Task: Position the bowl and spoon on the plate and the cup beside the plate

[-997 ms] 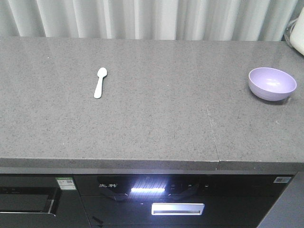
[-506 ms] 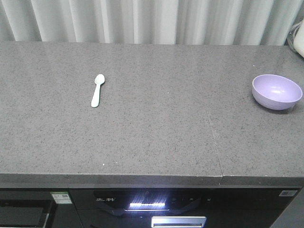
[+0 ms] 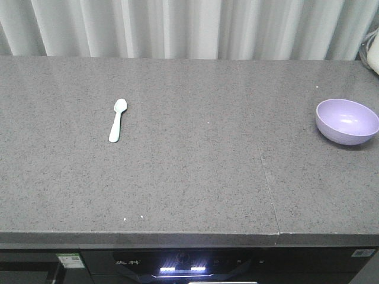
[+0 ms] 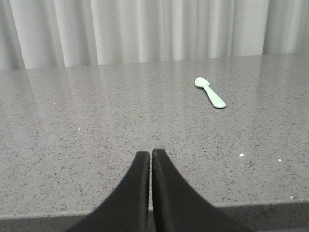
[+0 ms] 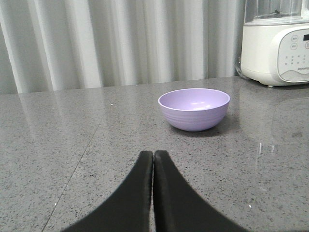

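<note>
A pale mint spoon (image 3: 117, 120) lies flat on the grey counter, left of centre; the left wrist view shows the spoon (image 4: 210, 92) ahead and to the right of my left gripper (image 4: 151, 153), which is shut and empty. The lavender bowl (image 3: 347, 121) stands upright at the counter's right edge. In the right wrist view the bowl (image 5: 194, 109) sits ahead and slightly right of my right gripper (image 5: 153, 153), also shut on nothing. Plate and cup are out of view.
A white blender base (image 5: 276, 46) stands at the far right behind the bowl. Pale curtains (image 3: 177, 26) hang along the back of the grey stone counter (image 3: 189, 195). A seam (image 3: 267, 183) crosses the counter. An appliance panel with lights (image 3: 180, 269) sits under the front edge.
The front view has shifted: the counter, spoon and bowl all sit lower in the frame than before, and less of the appliance below shows. Spoon and bowl keep their places on the counter.
</note>
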Controlling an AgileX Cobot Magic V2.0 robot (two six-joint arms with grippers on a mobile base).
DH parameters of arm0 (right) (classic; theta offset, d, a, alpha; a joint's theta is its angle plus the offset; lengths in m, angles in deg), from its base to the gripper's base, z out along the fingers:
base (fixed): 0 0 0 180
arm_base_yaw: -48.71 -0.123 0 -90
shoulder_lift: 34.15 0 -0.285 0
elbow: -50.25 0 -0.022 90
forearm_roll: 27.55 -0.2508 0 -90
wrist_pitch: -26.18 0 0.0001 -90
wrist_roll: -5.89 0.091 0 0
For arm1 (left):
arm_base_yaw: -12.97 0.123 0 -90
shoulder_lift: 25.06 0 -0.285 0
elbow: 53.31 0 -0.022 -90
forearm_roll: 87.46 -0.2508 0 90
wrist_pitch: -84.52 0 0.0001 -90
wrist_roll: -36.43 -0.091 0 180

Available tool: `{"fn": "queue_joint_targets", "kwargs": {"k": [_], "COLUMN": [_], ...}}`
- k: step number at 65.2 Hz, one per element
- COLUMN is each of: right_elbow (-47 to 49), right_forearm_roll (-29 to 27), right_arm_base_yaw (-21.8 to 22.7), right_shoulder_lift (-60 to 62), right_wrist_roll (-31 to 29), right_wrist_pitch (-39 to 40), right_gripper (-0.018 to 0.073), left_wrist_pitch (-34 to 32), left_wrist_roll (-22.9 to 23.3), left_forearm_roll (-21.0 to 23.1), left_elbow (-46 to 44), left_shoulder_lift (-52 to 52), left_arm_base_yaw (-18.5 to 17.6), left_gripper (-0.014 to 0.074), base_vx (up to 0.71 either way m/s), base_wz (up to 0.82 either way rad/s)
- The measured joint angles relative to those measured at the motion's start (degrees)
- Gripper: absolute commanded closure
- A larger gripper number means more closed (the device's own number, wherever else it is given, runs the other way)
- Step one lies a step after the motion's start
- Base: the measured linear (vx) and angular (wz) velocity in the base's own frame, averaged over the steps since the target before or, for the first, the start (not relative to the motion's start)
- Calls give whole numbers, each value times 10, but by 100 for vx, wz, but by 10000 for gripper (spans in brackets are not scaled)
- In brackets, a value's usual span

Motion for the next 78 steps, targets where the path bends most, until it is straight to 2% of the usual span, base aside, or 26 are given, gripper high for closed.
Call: {"fn": "queue_joint_targets", "kwargs": {"k": [78], "right_elbow": [0], "right_forearm_roll": [0], "right_arm_base_yaw": [0], "right_shoulder_lift": [0], "right_wrist_roll": [0], "right_wrist_pitch": [0], "right_gripper": [565], "left_wrist_pitch": [0], "left_wrist_roll": [0], "left_forearm_roll": [0], "left_elbow": [0], "left_shoulder_lift": [0], "left_arm_base_yaw": [0], "left_gripper": [603], "base_vx": [3], "base_wz": [-1]}}
